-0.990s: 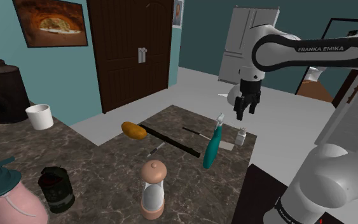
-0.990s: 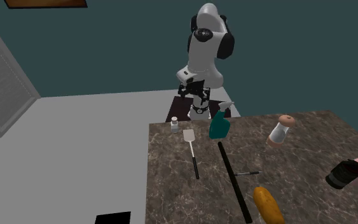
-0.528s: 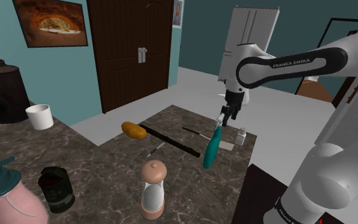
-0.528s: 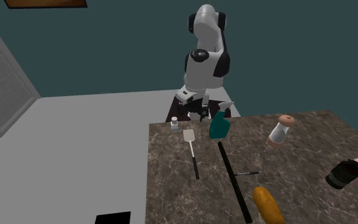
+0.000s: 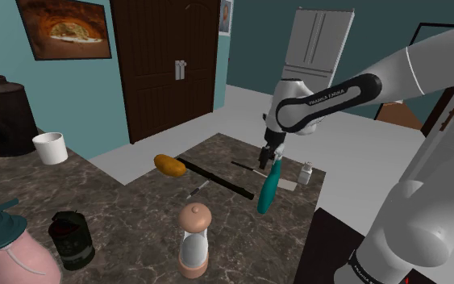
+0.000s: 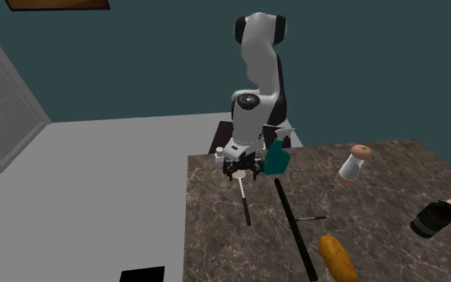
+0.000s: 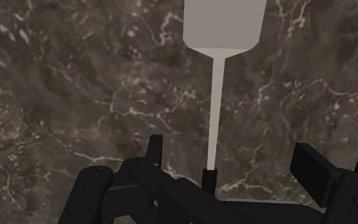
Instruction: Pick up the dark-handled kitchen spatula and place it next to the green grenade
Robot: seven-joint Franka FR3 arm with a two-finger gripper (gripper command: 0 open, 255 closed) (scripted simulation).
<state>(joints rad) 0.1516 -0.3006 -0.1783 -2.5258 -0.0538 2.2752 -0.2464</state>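
Two fingers of the hand (image 7: 233, 153) stand spread astride the spatula (image 7: 224, 25), which lies flat on the marble surface (image 7: 75, 95), poised to close on its thin shaft; the dark grenade (image 5: 72, 240) sits well apart, at the shoulder view's near left.

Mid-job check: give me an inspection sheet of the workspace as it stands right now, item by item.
Surface: dark marble countertop.
Job's things: spatula, pale blade and dark handle, lying flat beneath the gripper; grenade, dark, far along the counter from the spatula.
Clutter: teal spray bottle close beside the spatula; small white bottle; long black rod; bread loaf; pepper mill; pink jug; white cup.
Grippers: gripper open, low over the spatula, fingers either side of its shaft, not touching.
Cables: nothing seen.
Surroundings: dark double door, framed picture, white refrigerator.
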